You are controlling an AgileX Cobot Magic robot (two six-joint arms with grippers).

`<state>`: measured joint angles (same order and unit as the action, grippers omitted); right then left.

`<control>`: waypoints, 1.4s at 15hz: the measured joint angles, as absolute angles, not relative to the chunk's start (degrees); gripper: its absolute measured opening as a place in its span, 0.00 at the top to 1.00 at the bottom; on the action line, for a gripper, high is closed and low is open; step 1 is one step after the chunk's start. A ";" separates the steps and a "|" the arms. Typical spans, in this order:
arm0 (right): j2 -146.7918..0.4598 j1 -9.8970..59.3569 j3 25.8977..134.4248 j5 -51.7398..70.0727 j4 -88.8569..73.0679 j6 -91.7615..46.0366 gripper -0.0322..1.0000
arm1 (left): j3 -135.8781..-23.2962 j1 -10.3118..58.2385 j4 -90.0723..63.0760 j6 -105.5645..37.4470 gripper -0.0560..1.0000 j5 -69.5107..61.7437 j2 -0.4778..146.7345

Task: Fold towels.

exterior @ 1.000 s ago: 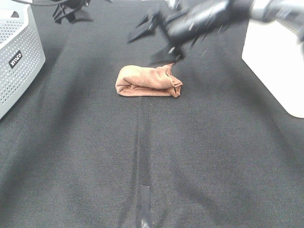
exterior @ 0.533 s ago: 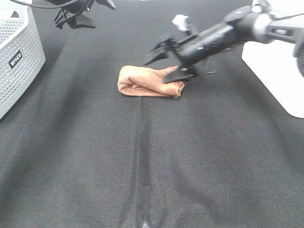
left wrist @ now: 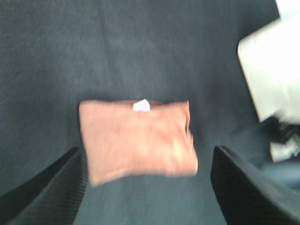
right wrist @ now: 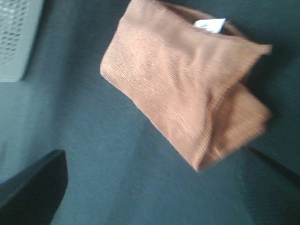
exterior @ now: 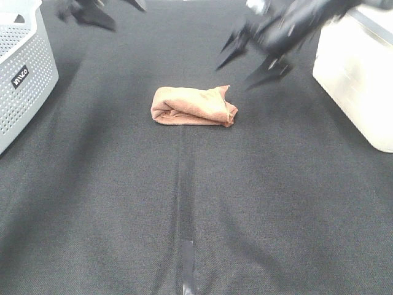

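Note:
The reddish-brown towel point(exterior: 193, 106) lies folded in a thick bundle at the middle of the black table. My right gripper point(exterior: 252, 58) is open, blurred, above and behind the towel's right end, and apart from it. My left gripper point(exterior: 86, 9) is at the far left edge of the table, blurred, well away from the towel. In the left wrist view the towel point(left wrist: 138, 140) shows its white tag point(left wrist: 141, 106) between the spread fingers point(left wrist: 42, 187). In the right wrist view the towel point(right wrist: 187, 89) and tag point(right wrist: 209, 24) lie below the open gripper point(right wrist: 157, 157).
A grey perforated basket point(exterior: 18, 80) stands at the left edge. A white box point(exterior: 362, 80) stands at the right edge and also shows in the left wrist view point(left wrist: 267, 70). A strip of tape point(exterior: 187, 264) marks the table's front middle.
My right gripper was at the towel's right end half a second ago and has moved off to the right. The towel stays folded in place. My left gripper has shifted slightly left.

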<state>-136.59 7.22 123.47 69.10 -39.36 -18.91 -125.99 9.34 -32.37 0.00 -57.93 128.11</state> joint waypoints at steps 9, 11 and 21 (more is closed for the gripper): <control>-104.28 7.22 106.68 69.33 -22.06 -11.06 0.09 | -123.87 9.34 -10.26 2.35 0.28 -69.27 104.79; -96.49 7.22 98.38 69.33 -21.37 -11.06 0.09 | -119.00 9.34 -10.03 2.41 0.28 -69.27 98.15; -49.96 7.22 50.31 69.44 -20.57 -11.06 0.09 | -62.05 9.34 -8.54 -0.34 0.28 -69.44 51.62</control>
